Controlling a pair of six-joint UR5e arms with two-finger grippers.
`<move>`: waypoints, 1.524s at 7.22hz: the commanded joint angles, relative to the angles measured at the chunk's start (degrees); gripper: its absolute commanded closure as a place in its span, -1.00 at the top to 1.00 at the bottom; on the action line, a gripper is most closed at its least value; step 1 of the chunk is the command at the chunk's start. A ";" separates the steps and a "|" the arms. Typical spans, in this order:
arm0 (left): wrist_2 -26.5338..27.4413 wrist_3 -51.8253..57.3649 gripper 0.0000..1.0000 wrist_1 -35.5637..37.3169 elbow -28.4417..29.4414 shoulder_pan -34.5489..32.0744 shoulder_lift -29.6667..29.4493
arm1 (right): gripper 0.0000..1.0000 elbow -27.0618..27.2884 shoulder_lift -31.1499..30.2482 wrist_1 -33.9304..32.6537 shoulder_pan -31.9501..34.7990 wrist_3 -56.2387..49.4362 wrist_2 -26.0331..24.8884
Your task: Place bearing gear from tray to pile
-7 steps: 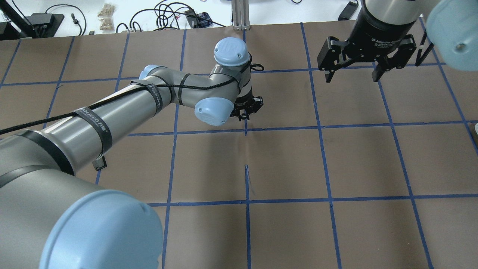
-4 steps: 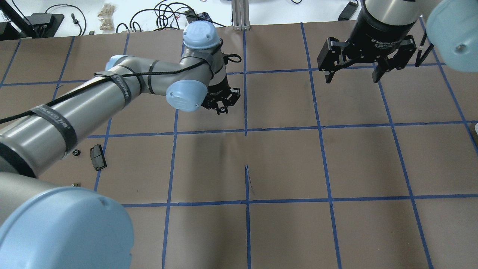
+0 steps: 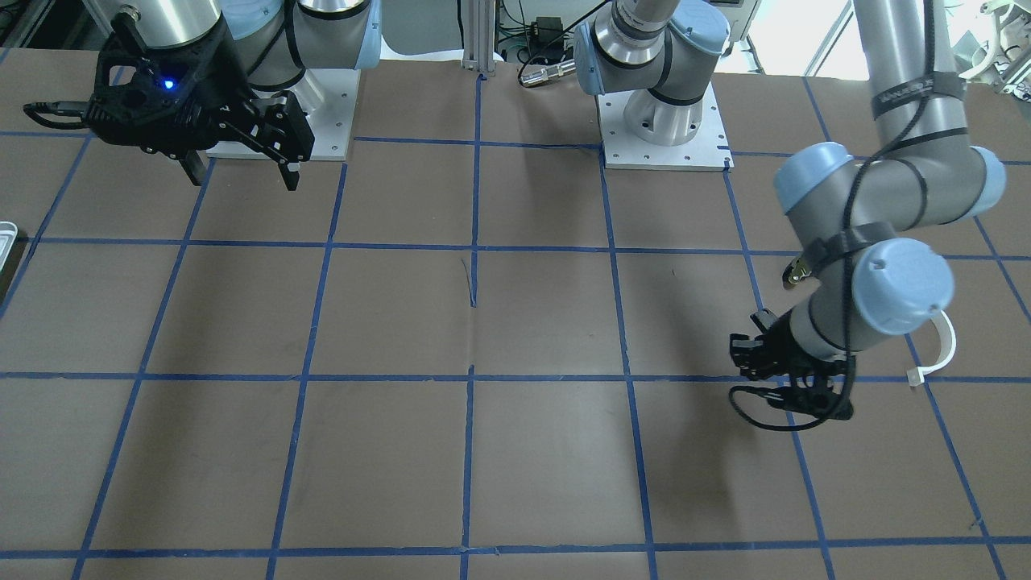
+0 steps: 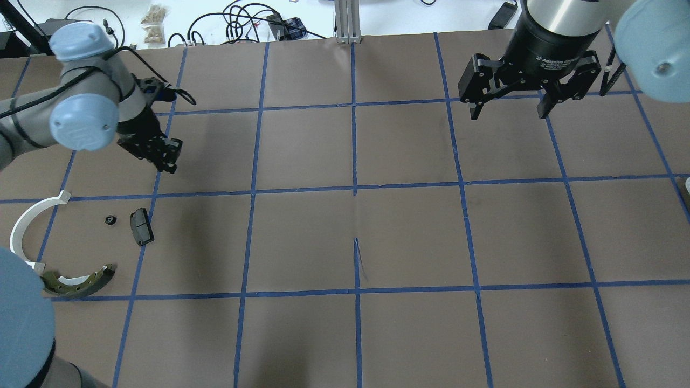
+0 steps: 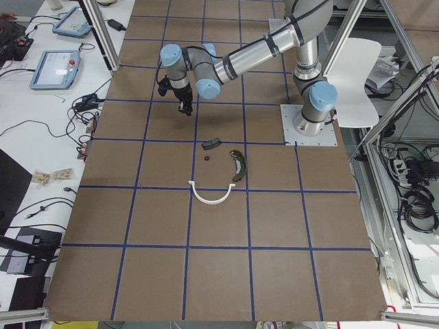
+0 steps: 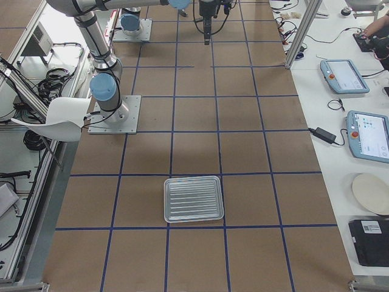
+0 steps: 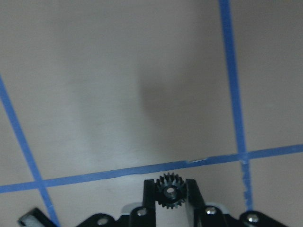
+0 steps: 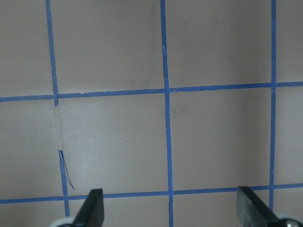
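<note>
Left gripper (image 4: pixel 168 161) has swung over near the pile (image 4: pixel 141 226).
Its jaws clamp the gear (image 7: pixel 170 190); right gripper (image 4: pixel 508 115) gapes empty.

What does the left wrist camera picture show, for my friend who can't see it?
A small black gear sits pinched in the robot's left hand at the bottom edge of the picture. Behind it is a plain brown table crossed by blue tape lines.
</note>
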 commanded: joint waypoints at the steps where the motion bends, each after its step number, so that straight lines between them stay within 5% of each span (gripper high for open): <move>1: -0.33 15.94 -1.00 4.86 -0.84 10.97 -1.48 | 1.00 0.00 -0.03 0.00 0.00 0.02 -0.10; 3: -0.51 23.35 -1.00 8.41 -1.81 15.20 -3.42 | 1.00 0.00 -0.03 0.00 0.00 0.02 -0.10; 10: -2.18 23.90 -0.97 8.94 -5.85 16.98 -3.52 | 1.00 0.00 -0.03 0.09 0.00 -0.07 -0.10; 11: -2.27 24.25 -0.53 8.86 -6.12 17.07 -3.61 | 1.00 0.00 -0.03 0.09 0.00 -0.07 -0.10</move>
